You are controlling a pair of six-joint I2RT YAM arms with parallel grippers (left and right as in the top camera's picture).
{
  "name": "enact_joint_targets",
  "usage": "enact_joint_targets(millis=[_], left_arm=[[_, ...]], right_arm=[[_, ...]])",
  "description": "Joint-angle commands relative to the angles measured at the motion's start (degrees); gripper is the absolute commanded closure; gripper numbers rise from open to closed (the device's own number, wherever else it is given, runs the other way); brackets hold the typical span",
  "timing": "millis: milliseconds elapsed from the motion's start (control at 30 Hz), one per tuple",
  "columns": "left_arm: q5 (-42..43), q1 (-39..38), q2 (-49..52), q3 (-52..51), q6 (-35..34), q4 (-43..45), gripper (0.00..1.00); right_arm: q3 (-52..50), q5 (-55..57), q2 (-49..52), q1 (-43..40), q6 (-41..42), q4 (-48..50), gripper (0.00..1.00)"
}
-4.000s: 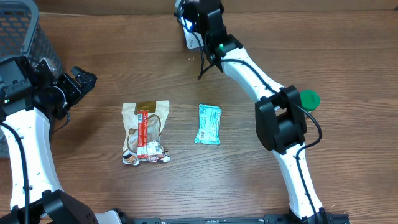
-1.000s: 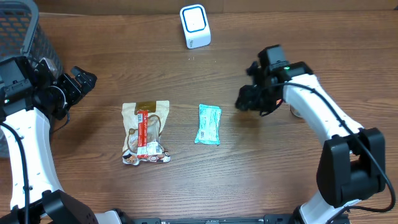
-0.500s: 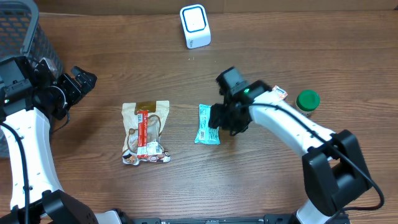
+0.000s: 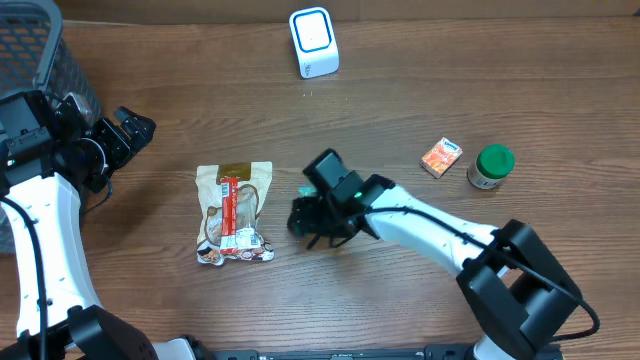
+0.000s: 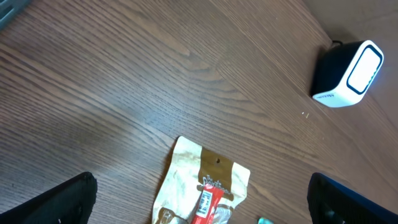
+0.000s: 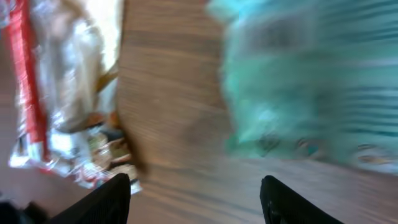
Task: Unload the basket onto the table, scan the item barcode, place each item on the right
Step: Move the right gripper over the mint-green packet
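The brown wood-grain tabletop (image 4: 200, 80) carries everything, with 1 dark wire-mesh basket (image 4: 40, 40) at its far left corner, probably there to take scanned goods. Of the 2 white-and-black arms, the left arm (image 4: 45, 230) hangs back beside the basket, the left fingers (image 5: 62, 205) spread wide and empty, apparently keeping clear. The right arm (image 4: 440, 225) reaches across to the middle, and the right fingers (image 6: 112, 202) stand apart with only bare wood between them, holding nothing. They hover low at the edge of the teal plastic packet (image 6: 298, 74), which looks like the item to scan. It lies flat on the tabletop just right of the cream foil snack bag with a red stripe (image 4: 235, 212), and in the overhead view the arm hides it. I judge this a lining-up for the pick, though the wrist view is blurred. There are 4 items in all, counting 1 green-lidded jar (image 4: 490, 166) and 1 small orange box (image 4: 441, 157), parked together at the right. 1 white cube-shaped scanner (image 4: 314, 42) stands at the far edge, its window facing up.
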Motion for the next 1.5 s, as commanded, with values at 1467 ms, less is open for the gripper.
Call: enact_joint_targets(millis=[1467], left_arm=[[0.00, 0.07, -0.90, 0.37, -0.31, 0.04, 0.00]], right_arm=[[7.08, 6.49, -15.74, -18.75, -1.86, -15.19, 0.00]])
